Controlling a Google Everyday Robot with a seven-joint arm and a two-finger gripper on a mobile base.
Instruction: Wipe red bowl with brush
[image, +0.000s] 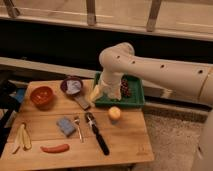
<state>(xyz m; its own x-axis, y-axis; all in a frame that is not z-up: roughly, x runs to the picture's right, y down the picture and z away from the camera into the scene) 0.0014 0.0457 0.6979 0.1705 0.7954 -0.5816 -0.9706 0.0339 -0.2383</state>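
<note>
A wooden table (125, 145) was seen from above, with a green tray (135, 100) at its far right corner serving as the reference point for everything else. The robot's single white arm reached in over the tray, and its gripper (95, 93) hung at the tray's left edge, above the tabletop. The gripper was open, and nothing was visibly held in it. The brush (96, 132), with a black stick handle and a small dark head, lay flat on the table in front of the tray and a little to its left, untouched. The red bowl (42, 96) sat well to the left of the tray, near the table's far left corner, and looked empty. Between the bowl and the tray stood a dark purple dish (72, 85). A small orange fruit (114, 113) rested just in front of the tray. The task appeared barely begun: the brush had yet to be picked up, carried to the bowl and wiped around its inside.
</note>
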